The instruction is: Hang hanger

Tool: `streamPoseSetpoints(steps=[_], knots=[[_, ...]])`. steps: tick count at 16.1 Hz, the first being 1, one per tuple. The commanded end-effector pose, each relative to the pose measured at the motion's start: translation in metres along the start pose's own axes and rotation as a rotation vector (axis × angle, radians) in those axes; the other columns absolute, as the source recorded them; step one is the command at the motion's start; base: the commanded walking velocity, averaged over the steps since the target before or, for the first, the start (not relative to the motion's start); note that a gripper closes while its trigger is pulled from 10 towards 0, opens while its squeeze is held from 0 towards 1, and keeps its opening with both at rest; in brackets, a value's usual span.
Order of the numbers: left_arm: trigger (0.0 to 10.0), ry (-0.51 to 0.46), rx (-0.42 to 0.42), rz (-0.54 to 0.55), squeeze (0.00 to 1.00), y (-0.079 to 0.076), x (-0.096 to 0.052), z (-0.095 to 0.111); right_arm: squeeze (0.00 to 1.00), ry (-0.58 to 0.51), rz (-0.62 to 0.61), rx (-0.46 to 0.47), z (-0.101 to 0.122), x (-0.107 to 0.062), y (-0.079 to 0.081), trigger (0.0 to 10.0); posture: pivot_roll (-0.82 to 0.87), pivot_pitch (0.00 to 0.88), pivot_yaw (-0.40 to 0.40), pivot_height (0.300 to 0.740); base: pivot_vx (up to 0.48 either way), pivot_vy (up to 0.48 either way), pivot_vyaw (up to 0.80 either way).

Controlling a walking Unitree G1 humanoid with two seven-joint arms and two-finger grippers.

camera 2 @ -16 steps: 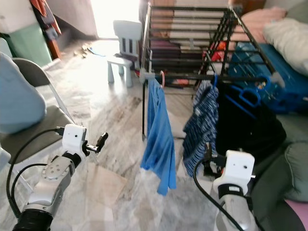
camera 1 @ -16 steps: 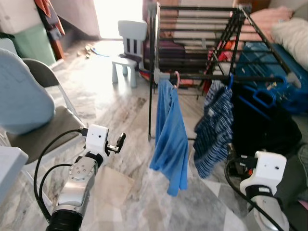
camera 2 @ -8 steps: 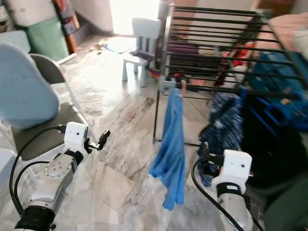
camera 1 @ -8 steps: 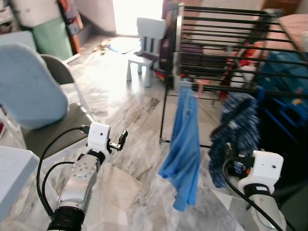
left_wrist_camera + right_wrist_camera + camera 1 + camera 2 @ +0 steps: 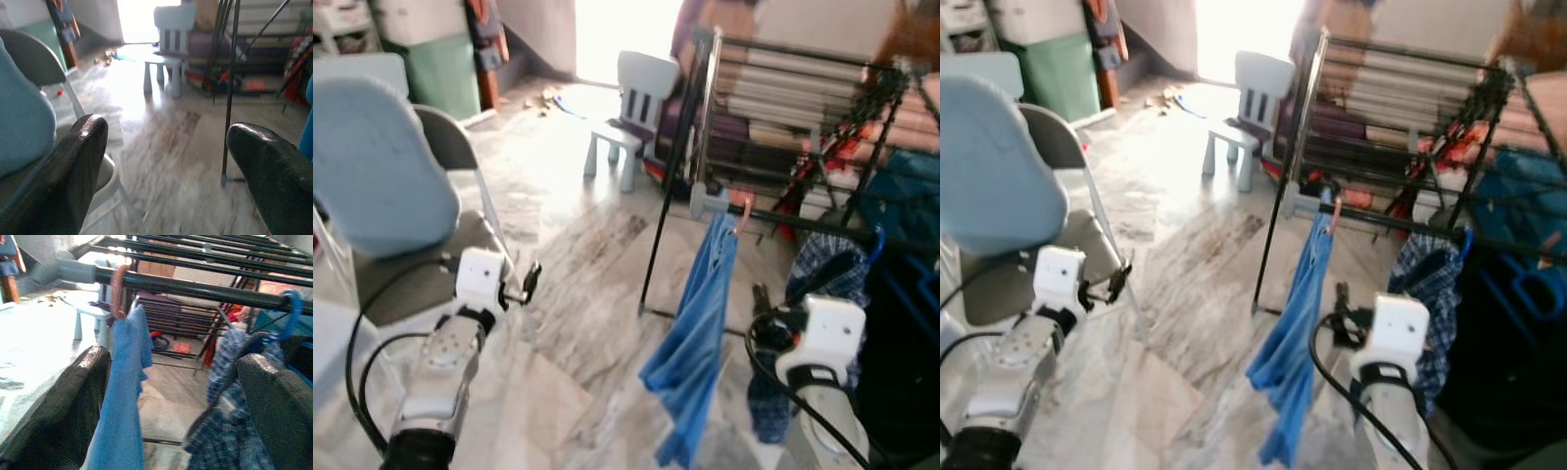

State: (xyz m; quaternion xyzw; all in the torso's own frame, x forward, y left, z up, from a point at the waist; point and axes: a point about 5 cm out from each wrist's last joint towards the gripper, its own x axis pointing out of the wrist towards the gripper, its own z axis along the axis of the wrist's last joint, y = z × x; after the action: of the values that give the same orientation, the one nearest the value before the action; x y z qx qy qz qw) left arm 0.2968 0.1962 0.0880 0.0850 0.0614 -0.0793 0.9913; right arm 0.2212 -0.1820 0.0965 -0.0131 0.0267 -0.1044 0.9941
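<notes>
Right wrist view: right gripper (image 5: 171, 396) spread wide and empty, facing the blue shirt (image 5: 122, 401) hung by its hanger (image 5: 118, 291) on the rack (image 5: 195, 286). Left gripper (image 5: 166, 166) also wide, empty.

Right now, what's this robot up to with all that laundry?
The robot stands on a marble floor beside a black drying rack. A blue shirt hangs from the rack's front bar on a pink hanger, and a plaid garment hangs next to it on a blue hanger. Both grippers are open and hold nothing: the right gripper points at the hanging clothes, the left gripper is out over the floor near a folding chair.
</notes>
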Motion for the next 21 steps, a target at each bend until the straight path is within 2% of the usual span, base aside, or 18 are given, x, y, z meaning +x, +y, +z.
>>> streamPoseSetpoints(steps=[1, 4, 5, 6, 7, 8, 9, 10, 13, 16, 17, 19, 21], knots=[[10.0, -0.001, 0.009, -0.022, 0.00, -0.009, 0.002, 0.001, 0.00, 0.023, -0.027, -0.022, -0.006, 0.002, -0.009, 10.0, 0.15, 0.000, -0.121, 0.740, 0.000, 0.000, 0.00], [10.0, -0.022, 0.016, -0.026, 0.00, -0.006, 0.005, 0.012, 0.00, -0.023, 0.036, -0.059, 0.010, 0.019, -0.004, 10.0, 0.17, 0.000, -0.163, 0.740, 0.000, 0.000, 0.00], [10.0, -0.015, 0.024, -0.037, 0.00, -0.012, 0.005, 0.005, 0.00, -0.034, 0.042, -0.074, 0.008, 0.025, -0.007, 10.0, 0.19, 0.000, -0.175, 0.740, 0.000, 0.000, 0.00], [10.0, -0.009, 0.036, -0.038, 0.00, -0.014, 0.008, -0.001, 0.00, -0.024, 0.025, -0.088, 0.001, 0.030, -0.010, 10.0, 0.18, 0.000, -0.160, 0.740, 0.000, 0.000, 0.00], [10.0, 0.006, 0.000, -0.002, 0.00, -0.011, 0.015, 0.001, 0.00, -0.028, -0.050, -0.055, 0.003, 0.035, -0.017, 10.0, 0.16, 0.000, -0.124, 0.740, 0.000, 0.000, 0.00], [10.0, -0.026, 0.012, -0.009, 0.00, -0.012, 0.021, 0.011, 0.00, -0.061, -0.080, -0.042, 0.011, 0.035, -0.020, 10.0, 0.15, 0.000, -0.110, 0.740, 0.000, 0.000, 0.00], [10.0, -0.065, 0.095, -0.072, 0.00, -0.019, 0.029, 0.021, 0.00, -0.076, -0.101, -0.060, 0.011, 0.032, -0.023, 10.0, 0.14, 0.000, -0.085, 0.740, 0.000, 0.000, 0.00], [10.0, -0.052, 0.107, -0.103, 0.00, -0.020, 0.036, 0.023, 0.00, -0.051, -0.154, -0.032, 0.003, 0.028, -0.027, 10.0, 0.11, 0.000, -0.050, 0.740, 0.000, 0.000, 0.00], [10.0, -0.077, 0.104, -0.156, 0.00, -0.030, 0.052, 0.034, 0.00, -0.070, -0.203, -0.054, 0.002, 0.013, -0.033, 10.0, 0.01, 0.000, 0.027, 0.740, 0.000, 0.000, 0.00], [10.0, -0.086, 0.091, -0.250, 0.00, -0.059, 0.062, 0.036, 0.00, -0.052, -0.246, -0.056, -0.001, 0.000, -0.042, 10.0, -0.06, 0.000, 0.041, 0.740, 0.000, 0.000, 0.00], [10.0, -0.088, 0.086, -0.256, 0.00, -0.063, 0.063, 0.037, 0.00, -0.054, -0.242, -0.055, 0.000, -0.001, -0.041, 10.0, -0.06, 0.000, 0.036, 0.740, 0.000, 0.000, 0.00], [10.0, -0.087, 0.072, -0.241, 0.00, -0.066, 0.069, 0.040, 0.00, -0.061, -0.192, -0.068, 0.003, 0.000, -0.033, 10.0, -0.07, 0.000, 0.036, 0.740, 0.000, 0.000, 0.00], [10.0, -0.034, 0.046, -0.197, 0.00, -0.057, 0.067, 0.029, 0.00, -0.045, -0.200, -0.071, 0.000, -0.003, -0.032, 10.0, -0.08, 0.000, 0.025, 0.740, 0.000, 0.000, 0.00]])
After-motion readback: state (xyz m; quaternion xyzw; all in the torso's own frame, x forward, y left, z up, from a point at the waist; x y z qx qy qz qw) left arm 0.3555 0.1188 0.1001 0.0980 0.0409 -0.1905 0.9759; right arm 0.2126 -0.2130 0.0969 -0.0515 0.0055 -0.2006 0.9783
